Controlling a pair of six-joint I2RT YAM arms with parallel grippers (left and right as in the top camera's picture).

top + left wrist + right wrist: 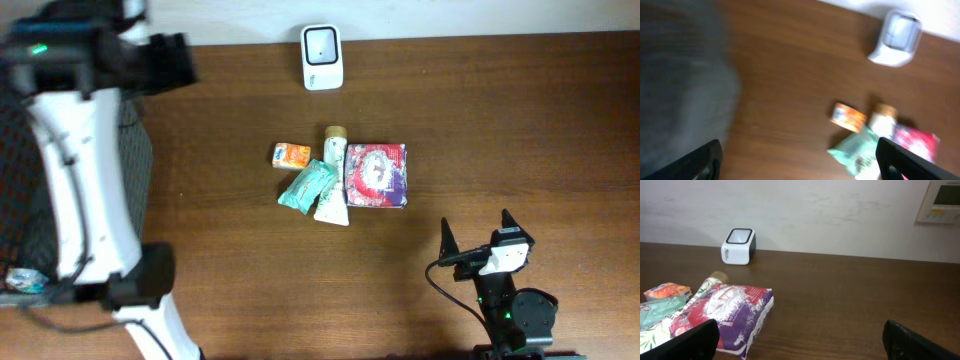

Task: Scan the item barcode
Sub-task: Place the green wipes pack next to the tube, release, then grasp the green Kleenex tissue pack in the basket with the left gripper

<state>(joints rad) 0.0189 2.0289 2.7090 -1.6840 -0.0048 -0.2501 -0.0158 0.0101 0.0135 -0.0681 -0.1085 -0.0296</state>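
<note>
Several items lie bunched mid-table: a small orange packet (291, 154), a teal pouch (307, 186), a white tube with a brown cap (333, 165) and a red-and-purple bag (375, 176). The white barcode scanner (322, 57) stands at the table's far edge. My left gripper (180, 62) hangs high over the far left corner. Its blurred wrist view shows it open (799, 156) and holding nothing, with the orange packet (846, 117) and scanner (896, 37) beyond. My right gripper (475, 232) rests open near the front right, and the bag (725, 312) lies ahead to its left (800, 340).
A dark mesh bin (20, 180) stands on the table's left side and shows as a grey blur (680, 75) in the left wrist view. A white wall runs behind the table, with a control panel (942, 200) on it at the right.
</note>
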